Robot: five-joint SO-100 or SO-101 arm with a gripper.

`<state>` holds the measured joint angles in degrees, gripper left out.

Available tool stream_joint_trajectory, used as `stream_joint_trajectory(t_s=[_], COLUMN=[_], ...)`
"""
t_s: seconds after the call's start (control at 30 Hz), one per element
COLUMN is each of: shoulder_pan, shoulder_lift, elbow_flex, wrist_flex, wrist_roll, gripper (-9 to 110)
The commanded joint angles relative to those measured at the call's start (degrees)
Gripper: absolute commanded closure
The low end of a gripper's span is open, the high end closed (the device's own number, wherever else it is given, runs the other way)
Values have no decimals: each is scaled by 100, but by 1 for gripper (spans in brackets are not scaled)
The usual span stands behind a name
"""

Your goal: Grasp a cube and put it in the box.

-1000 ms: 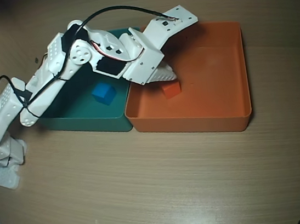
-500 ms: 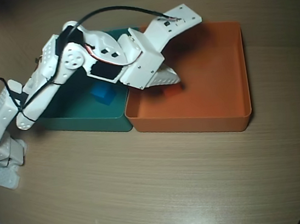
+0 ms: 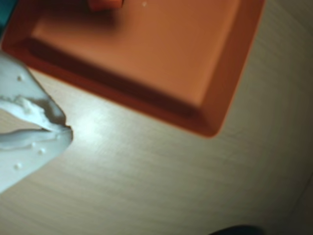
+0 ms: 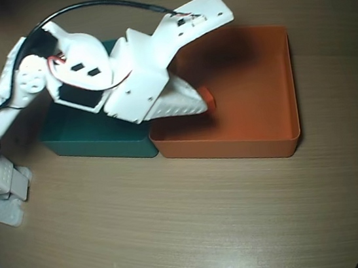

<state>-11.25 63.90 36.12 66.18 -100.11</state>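
Cube [image 4: 206,96] sitting on the floor of the orange box [image 4: 266,142], white gripper [image 4: 206,106] hovering just beside it, fingers looking pressed together and holding nothing, teal tray [image 4: 95,145] touching the box's left wall.

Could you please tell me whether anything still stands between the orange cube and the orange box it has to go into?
Nothing visible does: the cube already sits inside the box, beside the gripper tip.
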Motion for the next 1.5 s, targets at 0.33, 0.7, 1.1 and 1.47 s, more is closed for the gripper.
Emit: stream_joint_trajectory(t_s=[0.33,0.7,1.1,1.47], shoulder_pan=[1063,1564,1503,1468], shoulder_lift=[4869,7989,11101,12841], elbow_flex=[5291,9035,12340,14572], wrist_flex=[-325,-343,-343,-299], wrist_roll=[-18,-26,-26,-26], gripper=[107,107,107,107])
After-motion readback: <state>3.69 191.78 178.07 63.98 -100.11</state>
